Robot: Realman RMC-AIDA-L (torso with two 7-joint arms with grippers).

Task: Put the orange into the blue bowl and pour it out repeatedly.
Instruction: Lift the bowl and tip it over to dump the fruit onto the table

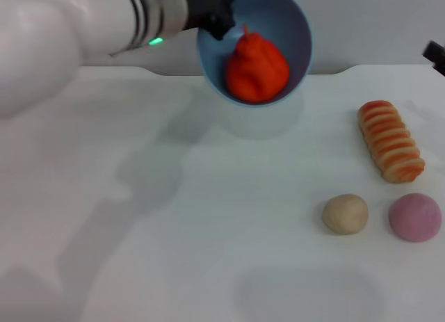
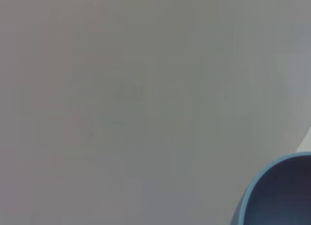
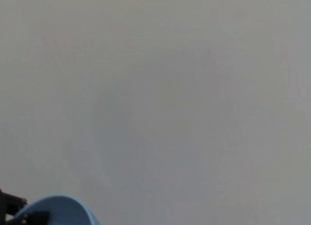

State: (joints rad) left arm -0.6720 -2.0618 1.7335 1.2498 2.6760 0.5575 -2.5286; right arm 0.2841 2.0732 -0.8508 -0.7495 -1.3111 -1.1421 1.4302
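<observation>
The blue bowl hangs in the air above the back of the table, tilted so its mouth faces me. Inside it rests the orange, bright red-orange with a short stem pointing up. My left gripper holds the bowl by its left rim, shut on it. A slice of the bowl's rim shows in the left wrist view, and the bowl also appears at the edge of the right wrist view. My right gripper is only a dark tip at the far right edge.
A ridged orange-cream bread loaf lies at the right. In front of it sit a beige ball and a pink ball. The white table stretches out below the bowl.
</observation>
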